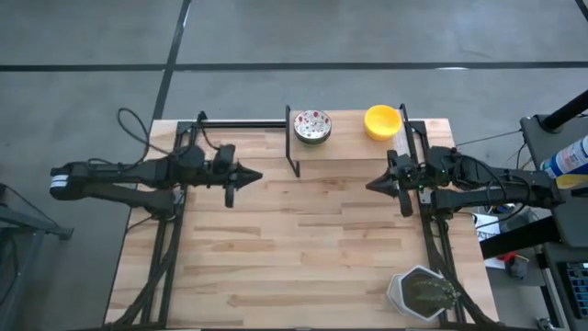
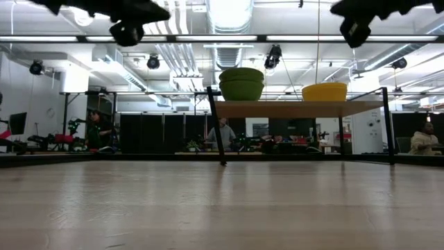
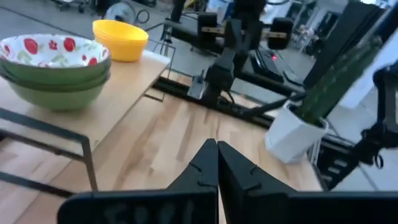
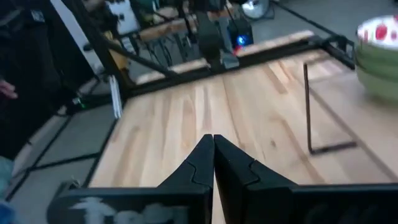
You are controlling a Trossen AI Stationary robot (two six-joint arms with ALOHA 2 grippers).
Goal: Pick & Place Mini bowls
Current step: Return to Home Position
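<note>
A stack of mini bowls (image 1: pixel 311 126), white with red dots inside and green outside, stands on a raised wooden shelf (image 1: pixel 349 152) at the table's far edge. A stack of yellow mini bowls (image 1: pixel 382 120) sits to its right on the same shelf. The low view shows the two stacks side by side. My left gripper (image 1: pixel 257 177) is shut and hovers over the table, left of the shelf. My right gripper (image 1: pixel 369 185) is shut and hovers just near of the shelf's right end. Both point toward each other, well above the tabletop.
The shelf stands on thin black metal legs (image 1: pixel 292 156). A grey hexagonal pot with a cactus (image 1: pixel 423 292) stands at the table's near right corner. Bare wood (image 1: pixel 303 248) lies between and in front of the arms. People show in the room beyond the table.
</note>
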